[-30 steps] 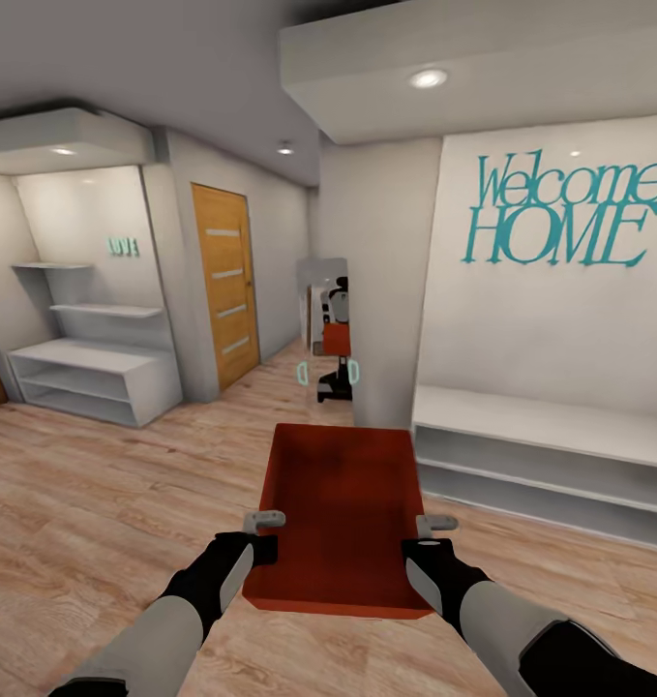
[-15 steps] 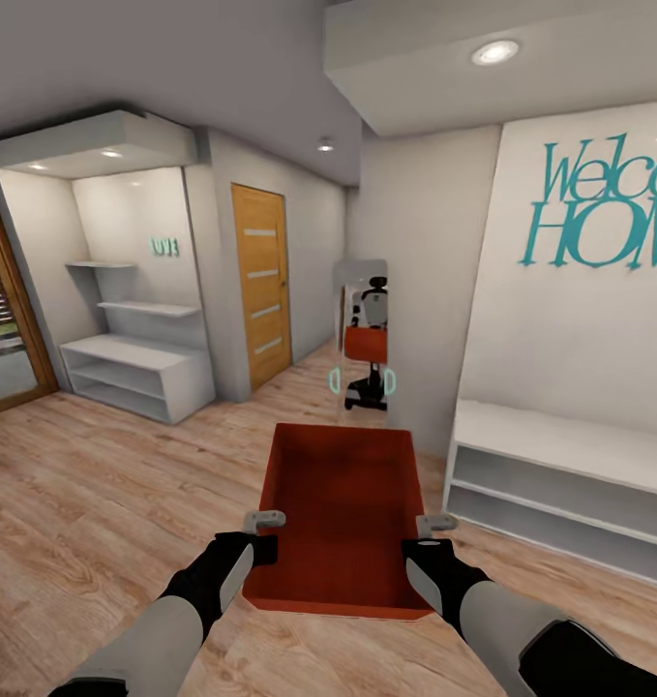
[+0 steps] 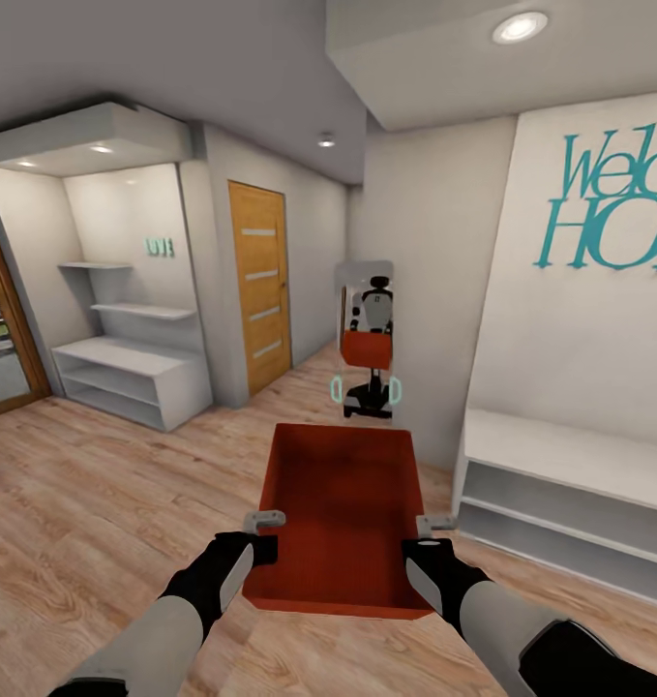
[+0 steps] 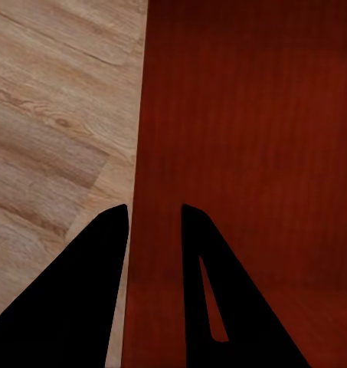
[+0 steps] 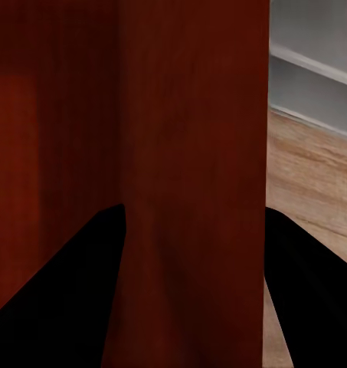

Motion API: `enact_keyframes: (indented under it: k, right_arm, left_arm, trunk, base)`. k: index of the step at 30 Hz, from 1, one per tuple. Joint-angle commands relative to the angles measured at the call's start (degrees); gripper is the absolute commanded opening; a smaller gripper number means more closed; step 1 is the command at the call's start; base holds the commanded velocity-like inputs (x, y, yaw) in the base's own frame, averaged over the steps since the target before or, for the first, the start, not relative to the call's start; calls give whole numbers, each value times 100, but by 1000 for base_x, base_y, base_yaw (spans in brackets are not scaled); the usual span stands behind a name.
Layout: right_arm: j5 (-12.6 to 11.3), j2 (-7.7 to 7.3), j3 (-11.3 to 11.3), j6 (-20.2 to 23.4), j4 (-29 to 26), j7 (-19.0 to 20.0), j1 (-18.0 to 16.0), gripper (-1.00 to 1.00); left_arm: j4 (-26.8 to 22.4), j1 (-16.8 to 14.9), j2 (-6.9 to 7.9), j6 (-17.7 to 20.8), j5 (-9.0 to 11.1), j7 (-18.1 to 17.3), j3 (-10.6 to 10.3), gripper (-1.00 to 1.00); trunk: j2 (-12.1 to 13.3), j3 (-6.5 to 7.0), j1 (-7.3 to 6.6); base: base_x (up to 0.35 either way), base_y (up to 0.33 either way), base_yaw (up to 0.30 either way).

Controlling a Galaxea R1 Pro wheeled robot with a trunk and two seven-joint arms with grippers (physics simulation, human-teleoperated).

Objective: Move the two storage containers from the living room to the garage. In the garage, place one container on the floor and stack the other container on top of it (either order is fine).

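1. The whole head view has shifted since a second ago: the "Welcome HOME" lettering (image 3: pixel 613 208) has slid toward the right edge and is now cut off, and a glazed doorway (image 3: pixel 4 329) has come into sight at the left. This is read as a turn of the robot to its left, not as a move of the things.
2. The storage container (image 3: pixel 340 513) is held in the same place between the arms as before, raised over the light wood floor (image 3: pixel 96 503).
3. The left gripper (image 3: pixel 263 535) is closed over the container's left wall, one of its fingers (image 4: pixel 89 299) outside it; the right gripper (image 3: pixel 427 538) straddles the right wall likewise.
4. In the mirror (image 3: pixel 368 339) ahead, the robot with the container is reflected.
5. The carry is judged to be under way; the garage has not been reached.
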Motion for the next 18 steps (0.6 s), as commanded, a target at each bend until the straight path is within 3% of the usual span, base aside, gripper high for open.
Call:
enact_keyframes:
  k: [1,18]
  right_arm:
    - [153,-1,-78,54,-111,-45,-5,-100]
    - [153,-1,-78,58,-111,-41,-5,-100]
  left_arm:
    - [16,5,-6,29,66,54,-50,-100]
    - [16,5,-6,29,66,53,-50,-100]
  trunk:
    - [-4,-2,5]
    - [-4,-2,5]
  base:
    - [322,0,0]
    - [322,0,0]
